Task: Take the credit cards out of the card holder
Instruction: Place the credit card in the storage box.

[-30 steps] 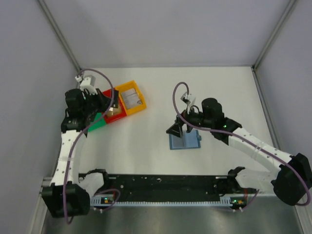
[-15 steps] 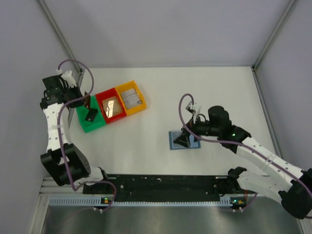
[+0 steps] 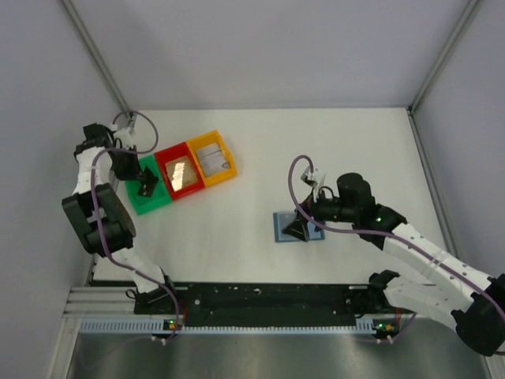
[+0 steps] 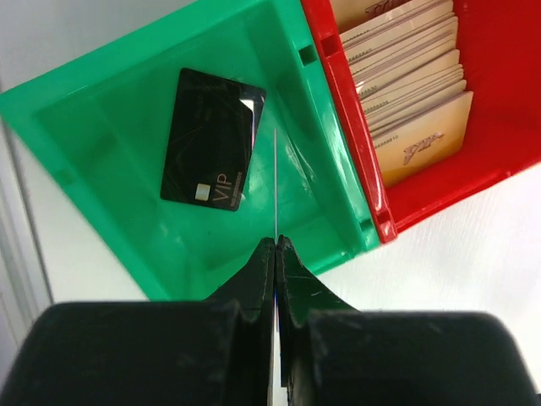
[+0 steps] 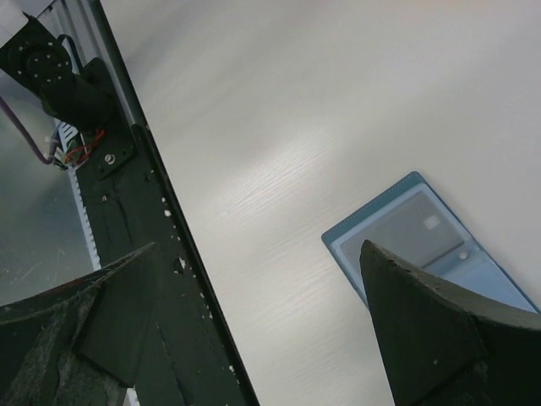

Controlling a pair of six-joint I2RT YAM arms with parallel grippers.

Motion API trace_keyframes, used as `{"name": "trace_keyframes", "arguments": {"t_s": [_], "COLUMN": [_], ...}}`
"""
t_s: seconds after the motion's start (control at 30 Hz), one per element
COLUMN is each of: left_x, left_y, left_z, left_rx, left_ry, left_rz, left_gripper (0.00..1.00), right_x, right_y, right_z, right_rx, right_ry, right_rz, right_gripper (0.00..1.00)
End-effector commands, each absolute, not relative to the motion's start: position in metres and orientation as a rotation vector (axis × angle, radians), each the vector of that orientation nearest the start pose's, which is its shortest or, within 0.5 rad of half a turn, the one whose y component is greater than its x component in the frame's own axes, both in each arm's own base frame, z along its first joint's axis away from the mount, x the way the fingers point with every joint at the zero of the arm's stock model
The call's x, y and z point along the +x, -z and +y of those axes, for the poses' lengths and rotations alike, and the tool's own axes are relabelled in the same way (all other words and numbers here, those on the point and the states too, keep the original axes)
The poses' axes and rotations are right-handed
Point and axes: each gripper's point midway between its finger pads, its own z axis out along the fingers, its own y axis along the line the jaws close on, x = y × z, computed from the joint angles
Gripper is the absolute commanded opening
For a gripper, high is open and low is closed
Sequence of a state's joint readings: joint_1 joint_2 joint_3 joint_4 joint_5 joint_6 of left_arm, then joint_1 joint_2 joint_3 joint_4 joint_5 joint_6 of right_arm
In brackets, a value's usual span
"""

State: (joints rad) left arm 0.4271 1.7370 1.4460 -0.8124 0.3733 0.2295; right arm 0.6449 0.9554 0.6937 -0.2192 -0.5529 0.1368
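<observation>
While the card holder (image 5: 397, 233) is lying open and flat on the table (image 3: 252, 213), the right gripper (image 5: 259, 254) is poised over it, jaws spread wide and gripping nothing.
From above, that gripper is covering much of the blue wallet, and in the wrist view one finger is cutting off its far end. Well apart, the left gripper (image 4: 275, 241) is hanging pinched tight over the green tray (image 4: 101, 135), where a black card (image 4: 213, 139) is lying. A hairline sliver is showing at its tips, too thin to identify. The adjoining red tray (image 4: 499, 118) is holding beige cards (image 4: 414, 85), cropped at the frame's top.
</observation>
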Motion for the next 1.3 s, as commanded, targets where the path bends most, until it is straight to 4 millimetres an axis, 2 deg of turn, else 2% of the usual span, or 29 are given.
{"name": "trace_keyframes", "arguments": {"t_s": [0.0,0.13,0.27,0.43,0.77,0.87,0.97,1.03,1.1,1.13,1.2,1.27], "left_x": [0.39,0.401,0.403,0.403,0.413,0.413,0.412,0.41,0.408,0.404,0.396,0.383], "left_y": [-0.113,-0.101,-0.089,-0.075,-0.094,-0.109,-0.139,-0.16,-0.183,-0.203,-0.222,-0.239], "left_z": [0.108,0.11,0.118,0.125,0.146,0.156,0.162,0.157,0.144,0.135,0.114,0.095], "left_rx": [-0.098,-0.107,-0.132,-0.171,-0.244,-0.271,-0.313,-0.343,-0.343,-0.327,-0.325,-0.339], "left_ry": [0.358,0.375,0.334,0.284,0.127,0.05,-0.017,-0.023,-0.004,0.0,0.054,0.1], "left_rz": [2.575,2.561,2.582,2.607,2.539,2.503,2.439,2.383,2.316,2.263,2.191,2.119], "left_gripper": [0.0,0.0,0.0,0.09,0.32,0.39,0.5,0.57,0.61,0.62,0.67,0.8], "right_x": [0.183,0.184,0.187,0.192,0.193,0.195,0.2,0.21,0.223,0.233,0.248,0.261], "right_y": [-0.191,-0.19,-0.187,-0.185,-0.185,-0.186,-0.187,-0.188,-0.189,-0.191,-0.193,-0.197], "right_z": [0.254,0.254,0.254,0.252,0.25,0.249,0.246,0.24,0.229,0.22,0.201,0.183], "right_rx": [-0.903,-0.913,-0.918,-0.92,-0.924,-0.918,-0.892,-0.824,-0.715,-0.628,-0.463,-0.317], "right_ry": [-1.004,-0.993,-0.973,-0.944,-0.922,-0.906,-0.873,-0.814,-0.741,-0.697,-0.621,-0.551], "right_rz": [1.91,1.912,1.923,1.932,1.935,1.933,1.943,1.963,1.995,2.019,2.069,2.096], "right_gripper": [0.98,0.98,0.99,0.98,0.98,0.98,0.98,0.99,0.99,0.99,0.99,0.99]}}
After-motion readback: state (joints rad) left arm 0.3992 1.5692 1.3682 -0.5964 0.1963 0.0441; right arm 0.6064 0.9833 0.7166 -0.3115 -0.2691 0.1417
